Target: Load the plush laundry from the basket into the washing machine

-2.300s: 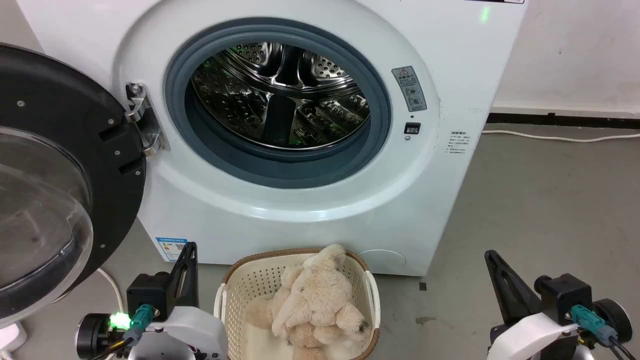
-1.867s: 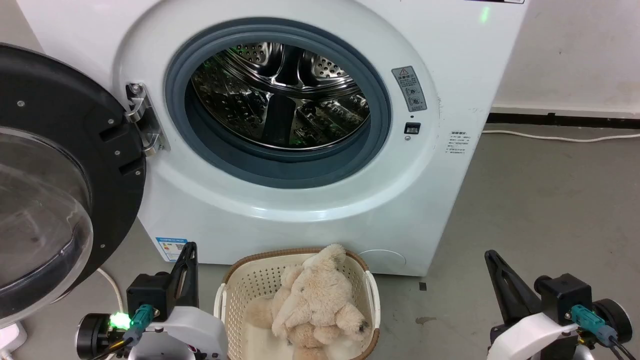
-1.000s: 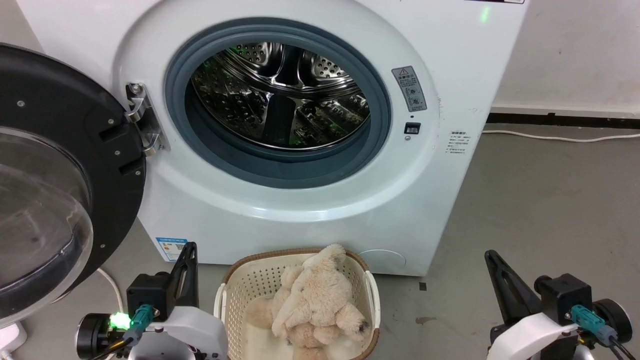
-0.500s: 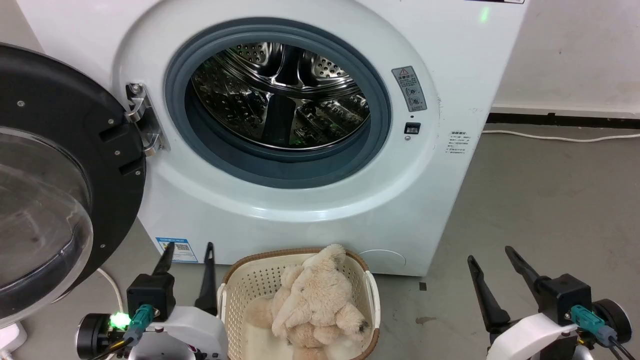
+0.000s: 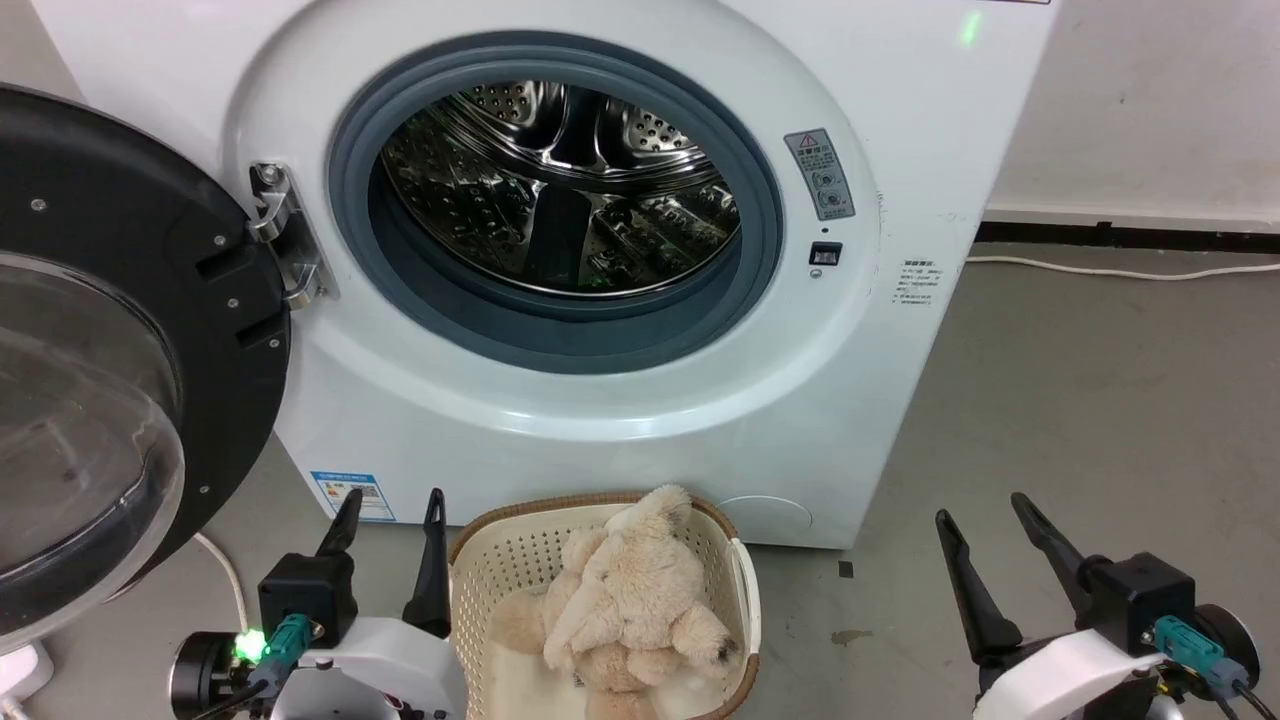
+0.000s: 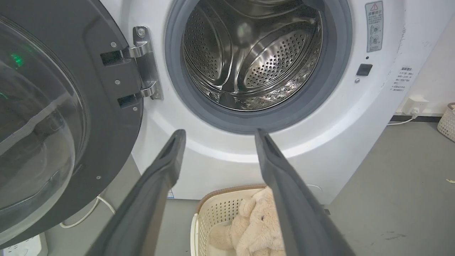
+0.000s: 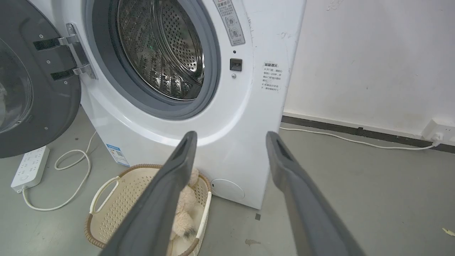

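Handling: we are expecting the plush laundry (image 5: 625, 590) to be light, soft and floppy. It looks likely to give under the fingers and sag once lifted, and it seems neither fragile nor slippery.
Hold: we are favouring the thick middle of its body, where it is heaping highest, over a thin limb.
Look: it is showing fluffy cream-beige pile, limbs folding over one another, and a small dark mark. Its lowest part is running off the head view, so we are only guessing how it lies there.
Place: it is lying in the basket (image 5: 500, 560), on the floor (image 5: 1080, 400) just before the washing machine (image 5: 600, 430).
Left gripper (image 5: 393, 497): hanging just beside the basket, fingers apart, holding nothing.
Right gripper (image 5: 980, 508): waiting well apart, fingers spread, empty.
Machine: the door (image 5: 120, 330) is standing open and the drum (image 5: 560, 190) is showing bare.
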You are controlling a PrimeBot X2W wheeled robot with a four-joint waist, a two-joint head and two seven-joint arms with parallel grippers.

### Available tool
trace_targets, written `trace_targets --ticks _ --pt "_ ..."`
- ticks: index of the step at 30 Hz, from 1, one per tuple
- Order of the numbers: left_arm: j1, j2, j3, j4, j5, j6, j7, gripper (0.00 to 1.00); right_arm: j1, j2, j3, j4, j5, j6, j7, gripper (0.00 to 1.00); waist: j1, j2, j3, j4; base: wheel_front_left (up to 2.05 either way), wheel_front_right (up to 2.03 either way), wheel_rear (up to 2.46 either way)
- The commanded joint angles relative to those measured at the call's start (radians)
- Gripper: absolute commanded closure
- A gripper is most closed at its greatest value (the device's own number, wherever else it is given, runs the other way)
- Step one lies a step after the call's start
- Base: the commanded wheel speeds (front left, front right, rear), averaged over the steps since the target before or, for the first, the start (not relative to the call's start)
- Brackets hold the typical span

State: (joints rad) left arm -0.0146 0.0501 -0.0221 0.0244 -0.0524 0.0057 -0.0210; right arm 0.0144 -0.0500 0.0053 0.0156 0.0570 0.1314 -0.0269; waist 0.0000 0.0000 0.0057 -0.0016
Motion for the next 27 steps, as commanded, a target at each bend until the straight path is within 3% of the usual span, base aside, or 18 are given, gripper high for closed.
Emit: trace_targets --ticks 1,27 --pt "0.0 0.0 -0.006 0.006 -0.012 0.002 -0.01 0.0 0.012 0.0 0.0 0.003 0.013 0.0 -0.01 0.0 0.0 0.0 0.002 -0.001 0.0 0.0 0.0" --pt "-0.186 0.02 -0.079 0.238 -0.105 -0.032 0.057 0.0 -0.025 0.0 0.004 -0.005 0.101 0.0 -0.062 0.0 0.0 0.0 0.146 -0.066 0.0 0.0 0.0"
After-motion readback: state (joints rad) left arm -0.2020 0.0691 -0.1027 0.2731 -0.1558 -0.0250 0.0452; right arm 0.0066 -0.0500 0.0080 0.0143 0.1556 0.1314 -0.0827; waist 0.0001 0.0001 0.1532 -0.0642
